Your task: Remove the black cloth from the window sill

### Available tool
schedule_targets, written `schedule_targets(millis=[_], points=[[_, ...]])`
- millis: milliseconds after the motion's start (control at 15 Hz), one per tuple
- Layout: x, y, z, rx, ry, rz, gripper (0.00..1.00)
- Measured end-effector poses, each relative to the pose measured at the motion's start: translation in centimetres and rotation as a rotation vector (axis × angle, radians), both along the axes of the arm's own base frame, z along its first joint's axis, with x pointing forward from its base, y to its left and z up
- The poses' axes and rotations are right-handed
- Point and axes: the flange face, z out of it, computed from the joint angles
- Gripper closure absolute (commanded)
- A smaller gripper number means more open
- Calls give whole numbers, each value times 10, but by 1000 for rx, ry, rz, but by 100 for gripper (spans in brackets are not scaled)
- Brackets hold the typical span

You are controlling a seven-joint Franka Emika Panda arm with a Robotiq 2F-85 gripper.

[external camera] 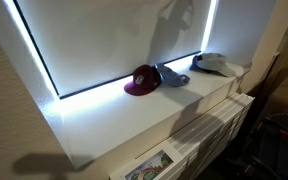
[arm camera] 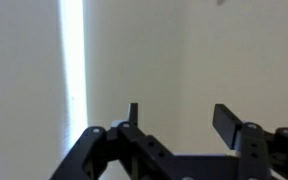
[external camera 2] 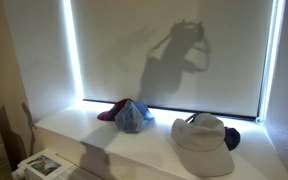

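Though wide apart and empty, gripper (arm camera: 179, 113) jaws well away from dark cloth (external camera 2: 231, 138) beside pale hat (external camera 2: 198, 138).

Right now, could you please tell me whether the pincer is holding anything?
No, in the wrist view the black metal pincer stands open, with only the pale window blind showing inside its gap.

soft matt cloth on the maroon cap (external camera: 141, 81), the blue cap (external camera: 171, 75) and the pale hat (external camera 2: 202, 140). smooth white counter (external camera: 134, 115) with a faint sheen. flat, matt blind (external camera 2: 114, 50). hard matt black finish on the claw (arm camera: 178, 115), plastic or metal unclear.
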Motion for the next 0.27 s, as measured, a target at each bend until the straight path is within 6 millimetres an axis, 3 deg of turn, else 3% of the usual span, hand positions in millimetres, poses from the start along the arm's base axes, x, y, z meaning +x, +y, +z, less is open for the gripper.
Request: schedule_targets(millis=[267], points=[[56,101,1,82,-47,227,0]])
